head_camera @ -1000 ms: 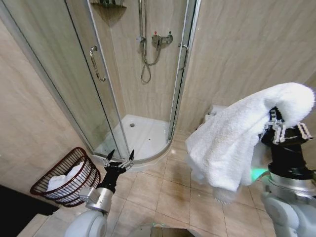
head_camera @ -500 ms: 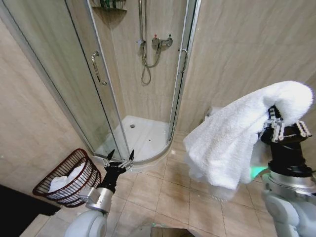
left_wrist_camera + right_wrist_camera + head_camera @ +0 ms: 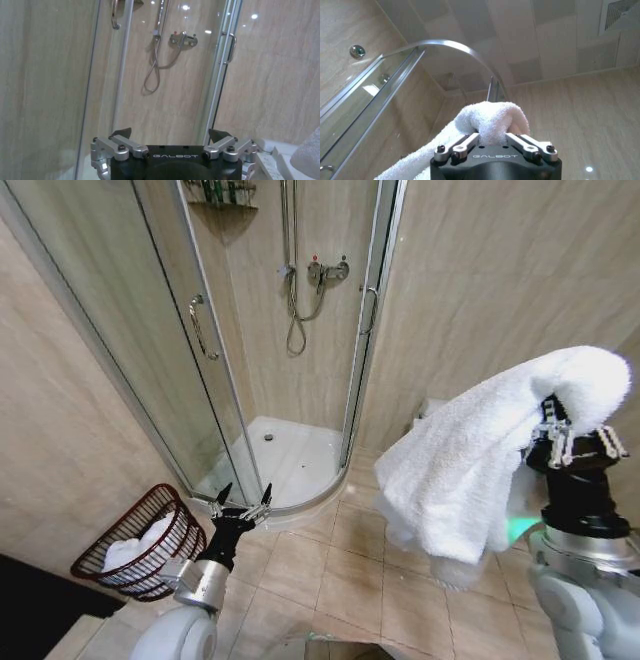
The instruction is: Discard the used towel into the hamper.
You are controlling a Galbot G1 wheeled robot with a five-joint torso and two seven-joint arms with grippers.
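Note:
A thick white towel (image 3: pixel 480 460) hangs over my right gripper (image 3: pixel 573 420), held up high at the right of the head view; the right wrist view shows that gripper (image 3: pixel 492 139) shut on a fold of the towel (image 3: pixel 490 120). The hamper (image 3: pixel 140 545), a dark reddish-brown wire basket with white cloth inside, stands on the floor at the lower left against the wall. My left gripper (image 3: pixel 240 502) points level forward just to the right of the hamper, open and holding nothing; the left wrist view shows the gripper (image 3: pixel 170 134) the same way.
A curved glass shower cabin (image 3: pixel 290 350) with a white tray (image 3: pixel 290 455) stands straight ahead, its door (image 3: pixel 160 350) partly slid open. Beige tiled walls close in on the left and right. Tiled floor (image 3: pixel 350 580) lies between hamper and right arm.
The whole head view has shifted slightly, so the hamper sits a little further right and lower in the picture. Both arms keep their poses.

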